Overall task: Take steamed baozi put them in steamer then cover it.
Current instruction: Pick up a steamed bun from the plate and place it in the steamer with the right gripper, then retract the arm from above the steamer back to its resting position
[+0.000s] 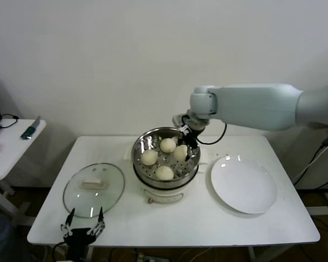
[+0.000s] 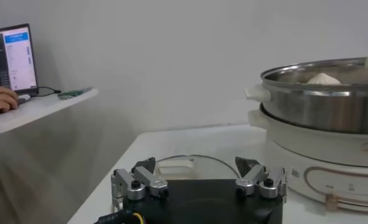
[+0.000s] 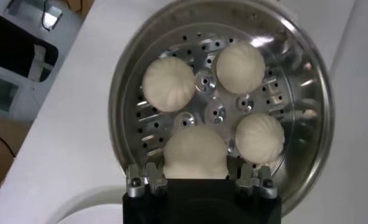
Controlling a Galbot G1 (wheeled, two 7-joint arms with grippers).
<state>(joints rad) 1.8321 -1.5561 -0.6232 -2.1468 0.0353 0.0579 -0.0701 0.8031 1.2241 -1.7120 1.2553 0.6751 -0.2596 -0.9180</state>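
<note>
Steamer (image 1: 165,158): all four baozi (image 3: 194,153) inside | right gripper (image 3: 199,181) above it, jaws wide around one bun | cover (image 1: 94,187) left of steamer, your open left gripper (image 1: 83,225) nearer.

A white worktop (image 1: 218,224) carries a flat white plate (image 1: 243,184) toward its right side, while a smaller side table (image 1: 11,147) off to the left holds a laptop (image 2: 12,58) and a green-tipped tool (image 1: 30,129).
</note>
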